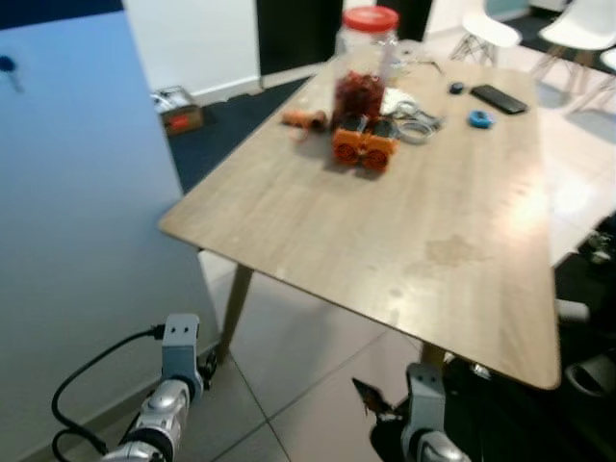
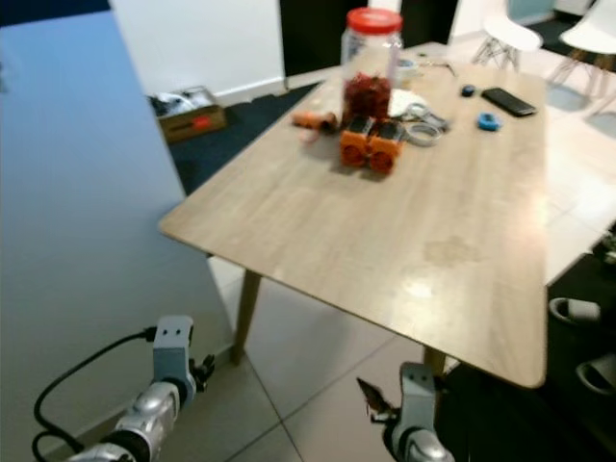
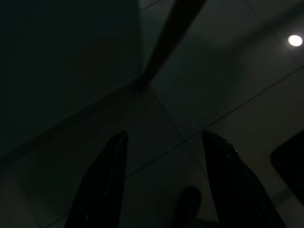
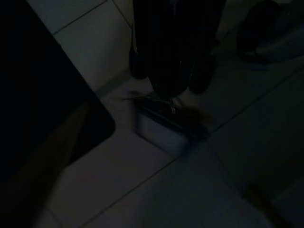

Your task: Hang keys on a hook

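While the arms hang low over the floor, the risks stand thus: the keys (image 4: 169,98) could slip from a thin pinch on the way up, and their ring could miss the small hook (image 1: 8,67), which sits high on the panel (image 1: 77,221) at the edge of the head view and is blurred.

Item, right gripper (image 4: 168,80): two long black fingers clenched on the keys, as far as the dark wrist view allows; low beside the table's near corner, above the tiles.
Item, keys: a small dark bunch with a metallic glint, dangling below the fingertips; well apart from the hook.
Item, left gripper (image 3: 165,135): fingers spread, nothing between them; idle near the foot of the panel.
Item, hook: a dark blue, rounded knob; its exact shape cannot be told.
Item, panel: pale blue, smooth, flat, matte.
Item, table (image 1: 318,241): light wood grain, rounded corners, slanted legs.
Item, jar (image 1: 366,63): clear, red lid, red contents.
Item, toy (image 1: 364,146): orange, blocky, dark tops.
Item, phone (image 1: 499,98): black, flat slab.
Item, floor (image 1: 298,366): pale glossy tiles, thin dark joints.
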`<state>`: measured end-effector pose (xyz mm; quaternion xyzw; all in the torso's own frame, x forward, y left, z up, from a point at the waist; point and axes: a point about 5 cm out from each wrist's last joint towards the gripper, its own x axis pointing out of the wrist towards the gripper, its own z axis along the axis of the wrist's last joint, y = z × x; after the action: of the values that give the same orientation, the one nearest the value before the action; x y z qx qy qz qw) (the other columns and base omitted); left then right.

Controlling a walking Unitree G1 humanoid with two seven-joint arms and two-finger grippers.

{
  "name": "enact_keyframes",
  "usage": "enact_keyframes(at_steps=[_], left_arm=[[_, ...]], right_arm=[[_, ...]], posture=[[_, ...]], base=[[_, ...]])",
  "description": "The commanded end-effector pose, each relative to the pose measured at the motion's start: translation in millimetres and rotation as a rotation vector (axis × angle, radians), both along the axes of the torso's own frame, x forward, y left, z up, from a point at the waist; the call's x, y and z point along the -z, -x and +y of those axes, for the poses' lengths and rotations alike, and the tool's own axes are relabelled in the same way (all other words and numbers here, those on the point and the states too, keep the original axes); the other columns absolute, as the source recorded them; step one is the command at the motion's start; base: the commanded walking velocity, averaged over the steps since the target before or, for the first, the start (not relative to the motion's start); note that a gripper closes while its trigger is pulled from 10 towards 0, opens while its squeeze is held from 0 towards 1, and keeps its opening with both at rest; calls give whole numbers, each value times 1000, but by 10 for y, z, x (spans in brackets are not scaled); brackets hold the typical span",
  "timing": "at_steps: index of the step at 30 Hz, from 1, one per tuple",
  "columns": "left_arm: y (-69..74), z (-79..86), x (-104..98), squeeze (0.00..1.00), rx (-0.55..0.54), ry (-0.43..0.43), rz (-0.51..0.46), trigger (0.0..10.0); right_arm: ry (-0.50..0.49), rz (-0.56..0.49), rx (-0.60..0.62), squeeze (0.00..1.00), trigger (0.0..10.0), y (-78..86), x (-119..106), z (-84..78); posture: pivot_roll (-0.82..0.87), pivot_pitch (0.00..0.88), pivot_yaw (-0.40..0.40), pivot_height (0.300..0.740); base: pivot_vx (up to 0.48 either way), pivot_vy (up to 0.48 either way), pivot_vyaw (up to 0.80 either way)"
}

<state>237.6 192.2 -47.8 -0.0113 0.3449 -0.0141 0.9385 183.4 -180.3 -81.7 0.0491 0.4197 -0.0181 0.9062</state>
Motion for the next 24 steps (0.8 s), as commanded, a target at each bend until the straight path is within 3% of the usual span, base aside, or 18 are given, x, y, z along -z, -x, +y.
enact_keyframes(at_steps=[1, 6, 24], left_arm=[[33, 47, 17, 0, 15, -33, 14, 10000], [50, 8, 45, 0, 33, -35, 50, 10000], [-40, -92, -13, 0, 97, -51, 3, 10000]], right_arm=[[7, 15, 11, 0, 10000, 41, 19, -25], [20, 23, 9, 0, 10000, 50, 24, -38], [50, 12, 49, 0, 10000, 40, 6, -130]], posture=[[51, 29, -13, 740], [52, 27, -17, 740], [43, 26, -11, 740]], base=[[0, 0, 788], [0, 0, 788], [0, 0, 780]])
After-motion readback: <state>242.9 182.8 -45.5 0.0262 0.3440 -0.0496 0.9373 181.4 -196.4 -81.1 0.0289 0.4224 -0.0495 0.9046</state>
